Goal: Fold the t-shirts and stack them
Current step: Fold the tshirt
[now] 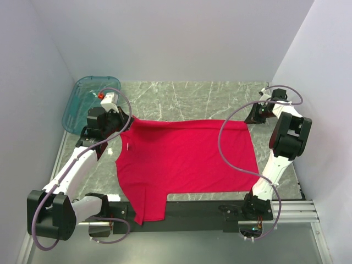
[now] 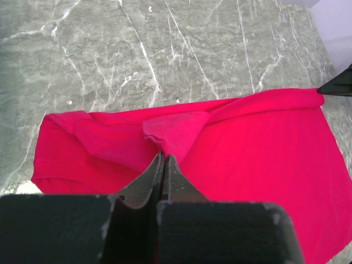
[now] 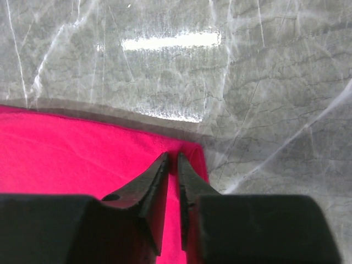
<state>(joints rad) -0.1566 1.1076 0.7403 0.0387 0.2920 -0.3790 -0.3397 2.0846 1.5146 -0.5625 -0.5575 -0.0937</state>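
**Mia:** Where is the red t-shirt [image 1: 187,159]?

**Ben:** It lies flat in the middle of the gray table [image 1: 192,96]. One part at 7 o'clock hangs over the black rail [image 1: 192,209]. A small white label [image 1: 128,146] is at 9 o'clock.

**Mia:** What is around it?

**Ben:** A see-through teal tub [image 1: 88,102] sits at 10 o'clock, close to the shirt's corner. A purple cable [image 1: 223,137] loops over the shirt at 3 o'clock.

**Mia:** And the grippers?

**Ben:** The left gripper [image 2: 164,157] is at the 10 o'clock corner. Its jaws are tight together and pinch a fold of cloth. The right gripper [image 3: 171,157] is at the 2 o'clock corner. There is only a thin slit between its jaws. I can't tell if it has the cloth.

**Mia:** How are the arms?

**Ben:** The left arm [image 1: 77,162] slants up from 7 o'clock. The right arm [image 1: 275,165] stands tall at 4 o'clock and bends over.
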